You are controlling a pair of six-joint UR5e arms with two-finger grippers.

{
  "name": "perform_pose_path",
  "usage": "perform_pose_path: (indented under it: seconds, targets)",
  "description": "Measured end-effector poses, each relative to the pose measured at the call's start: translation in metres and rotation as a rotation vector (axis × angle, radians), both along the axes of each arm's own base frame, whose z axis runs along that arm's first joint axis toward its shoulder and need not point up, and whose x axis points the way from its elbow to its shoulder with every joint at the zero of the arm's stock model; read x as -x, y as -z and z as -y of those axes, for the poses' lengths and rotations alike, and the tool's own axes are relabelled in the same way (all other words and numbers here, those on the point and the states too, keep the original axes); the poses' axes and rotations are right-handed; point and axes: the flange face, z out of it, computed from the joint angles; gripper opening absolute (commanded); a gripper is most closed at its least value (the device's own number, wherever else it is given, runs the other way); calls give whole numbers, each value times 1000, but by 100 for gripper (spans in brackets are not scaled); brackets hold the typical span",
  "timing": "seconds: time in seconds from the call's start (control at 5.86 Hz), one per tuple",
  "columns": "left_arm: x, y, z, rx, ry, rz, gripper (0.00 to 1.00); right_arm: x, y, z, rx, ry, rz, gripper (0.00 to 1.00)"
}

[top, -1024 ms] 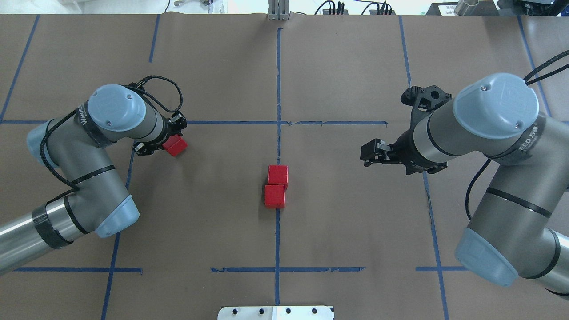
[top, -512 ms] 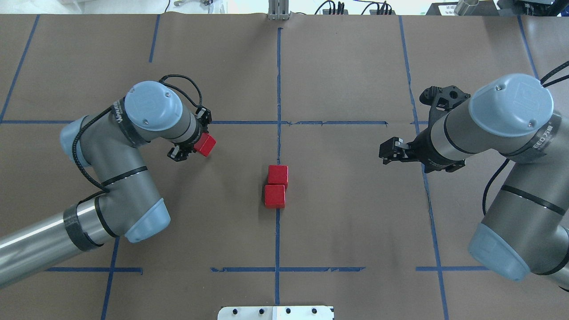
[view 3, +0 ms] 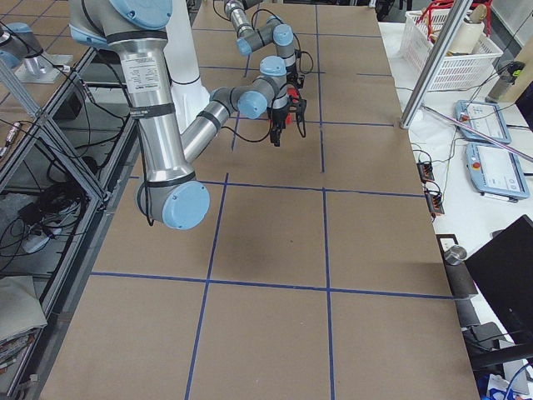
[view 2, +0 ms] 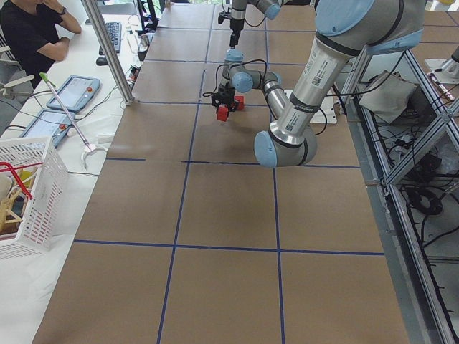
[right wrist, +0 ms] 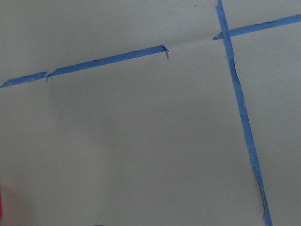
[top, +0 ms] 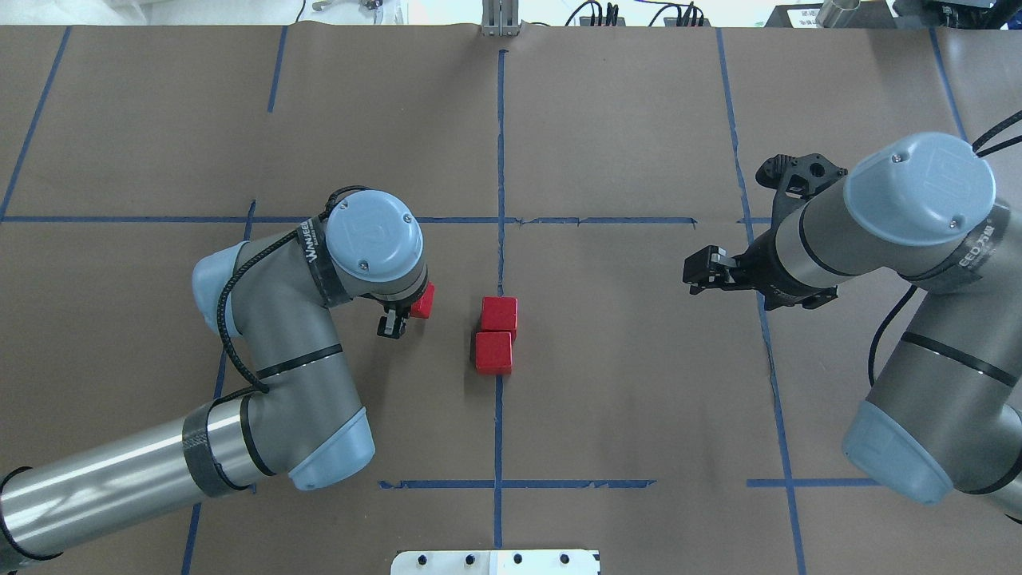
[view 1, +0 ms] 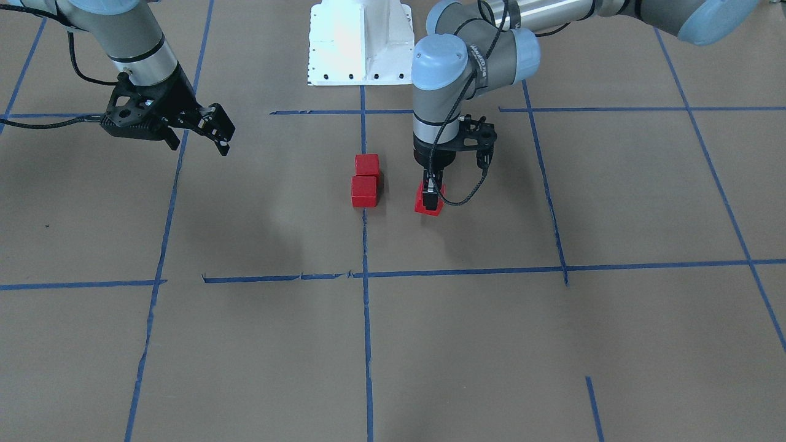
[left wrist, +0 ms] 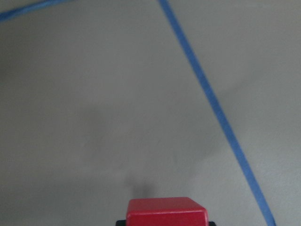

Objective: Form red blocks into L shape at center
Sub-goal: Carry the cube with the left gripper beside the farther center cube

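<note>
Two red blocks (top: 499,313) (top: 493,352) sit touching at the table centre on the blue centre line, the nearer one shifted slightly left; they also show in the front view (view 1: 367,164) (view 1: 364,191). My left gripper (top: 406,314) (view 1: 431,195) points down and is shut on the third red block (top: 423,301) (view 1: 428,203) (left wrist: 167,212), low over the table just left of the pair. My right gripper (top: 693,275) (view 1: 221,132) is open and empty, hovering well to the right of the pair.
Blue tape lines (top: 500,160) grid the brown table. The white robot base plate (top: 495,561) (view 1: 359,43) is at the near edge. A white basket (view 2: 29,193), tablets and a seated person (view 2: 29,29) are beyond the far edge.
My left arm has carried the red block right and slightly toward the robot, close to the central pair. My right gripper drew back a little to the right, then stayed still.
</note>
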Motion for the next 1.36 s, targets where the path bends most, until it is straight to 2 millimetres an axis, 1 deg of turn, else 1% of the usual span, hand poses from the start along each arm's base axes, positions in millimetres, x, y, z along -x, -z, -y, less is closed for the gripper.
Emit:
perform_pose_path:
  seconds: [0.34, 0.51, 0.85, 1.36]
  targets:
    - [-26, 22, -21, 79, 46, -10, 5, 0, -1, 0, 3, -1, -2, 100]
    - [-36, 30, -25, 93, 54, -15, 5, 0, -1, -1, 5, -2, -2, 100]
    - [-49, 31, -22, 110, 67, -2, 6, 0, -1, -1, 10, -6, -1, 100]
    - [-56, 38, -18, 119, 90, -3, 6, -1, 0, -1, 10, -8, 1, 100]
